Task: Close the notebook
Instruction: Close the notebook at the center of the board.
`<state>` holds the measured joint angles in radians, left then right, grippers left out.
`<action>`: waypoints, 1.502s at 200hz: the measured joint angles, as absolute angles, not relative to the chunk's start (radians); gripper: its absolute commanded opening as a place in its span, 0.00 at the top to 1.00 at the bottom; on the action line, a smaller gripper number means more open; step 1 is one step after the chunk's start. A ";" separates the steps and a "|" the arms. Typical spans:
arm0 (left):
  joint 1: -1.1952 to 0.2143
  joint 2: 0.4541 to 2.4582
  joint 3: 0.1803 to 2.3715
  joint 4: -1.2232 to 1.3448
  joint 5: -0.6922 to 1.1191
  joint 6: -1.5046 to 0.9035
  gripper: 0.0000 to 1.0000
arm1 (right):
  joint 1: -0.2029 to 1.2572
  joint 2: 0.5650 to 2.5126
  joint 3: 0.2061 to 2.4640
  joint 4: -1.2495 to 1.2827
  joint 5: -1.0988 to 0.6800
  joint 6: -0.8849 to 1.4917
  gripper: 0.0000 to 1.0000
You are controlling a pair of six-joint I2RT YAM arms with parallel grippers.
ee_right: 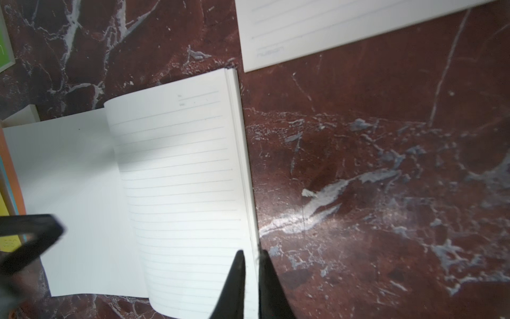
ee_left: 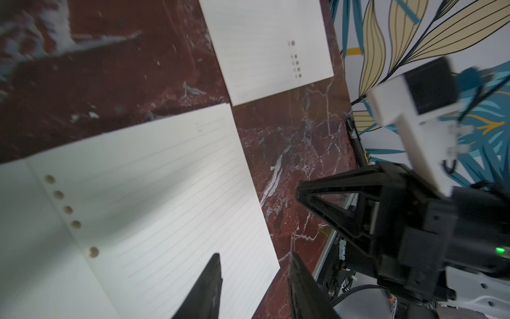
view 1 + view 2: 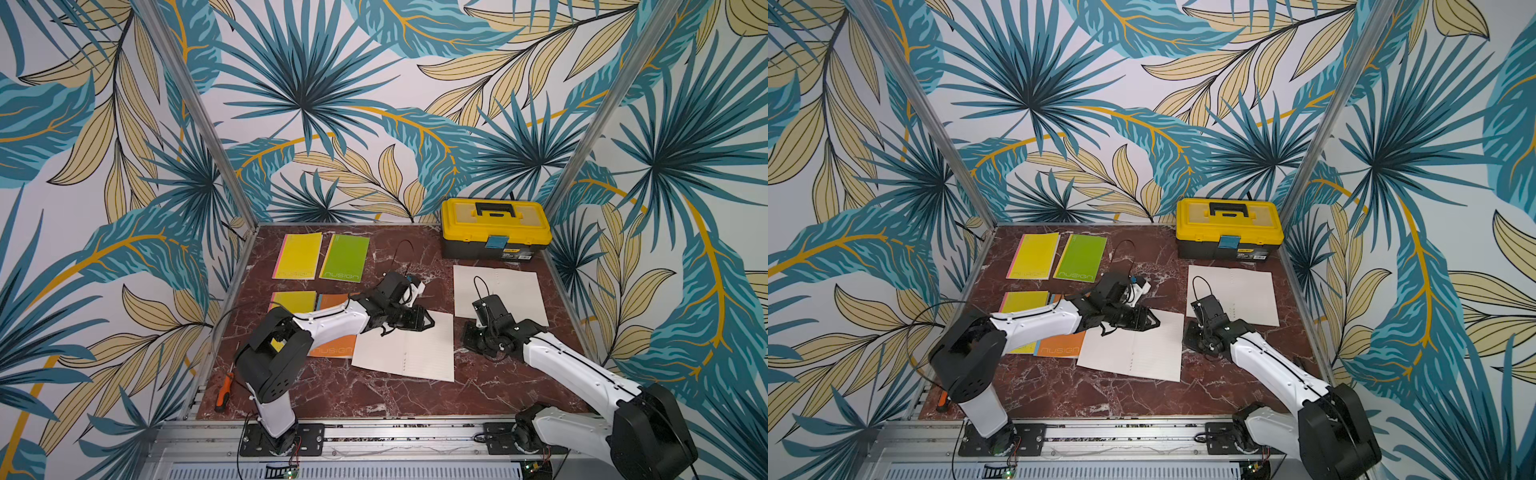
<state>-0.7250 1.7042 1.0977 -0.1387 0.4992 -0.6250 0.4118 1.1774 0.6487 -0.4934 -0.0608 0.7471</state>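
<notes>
Right wrist view, entry one: right hand (image 1: 252,252). Fingers nearly closed, pinching the outer edge of the right-hand pages of the notebook (image 1: 179,179); the page edge runs up between the two fingers. Those pages bow upward away from the spine, while the left-hand page lies flat.

Left wrist view, entry two: left hand (image 2: 254,255). Fingers partly apart, nothing between them, held over the right-hand page close to its outer edge. Contact with the paper: cannot tell.

Both top views, entry three: the notebook (image 3: 399,349) lies open, lined white pages up, near the middle of the worktop (image 3: 353,395). Its left edge meets an orange notebook (image 3: 332,351). The left hand (image 3: 428,321) sits over the far right corner; the right hand (image 3: 469,340) is at the right edge.

Entry four: second open notebook (image 3: 498,295), farther back and to the right, apart from both hands.
</notes>
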 measured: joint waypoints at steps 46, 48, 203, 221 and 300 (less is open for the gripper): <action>-0.576 1.561 1.024 -0.249 0.430 -0.569 0.59 | 0.412 1.192 0.639 -0.479 -0.062 0.748 0.87; -0.569 1.556 1.018 -0.256 0.425 -0.567 0.59 | 0.412 1.193 0.638 -0.478 -0.062 0.748 0.87; -0.362 1.449 0.804 -0.377 0.365 -0.529 0.59 | 0.411 1.239 0.633 -0.446 -0.088 0.748 0.87; -0.362 1.466 0.800 -0.364 0.377 -0.529 0.59 | 0.411 1.240 0.633 -0.446 -0.087 0.748 0.87; -0.362 1.510 0.788 -0.321 0.407 -0.530 0.59 | 0.411 1.324 0.590 -0.414 -0.086 0.748 0.87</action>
<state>-0.3618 1.5101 0.7879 -0.3214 0.4072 -0.5301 0.4110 1.3243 0.5903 -0.4145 -0.0856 0.7475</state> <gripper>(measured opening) 0.413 0.133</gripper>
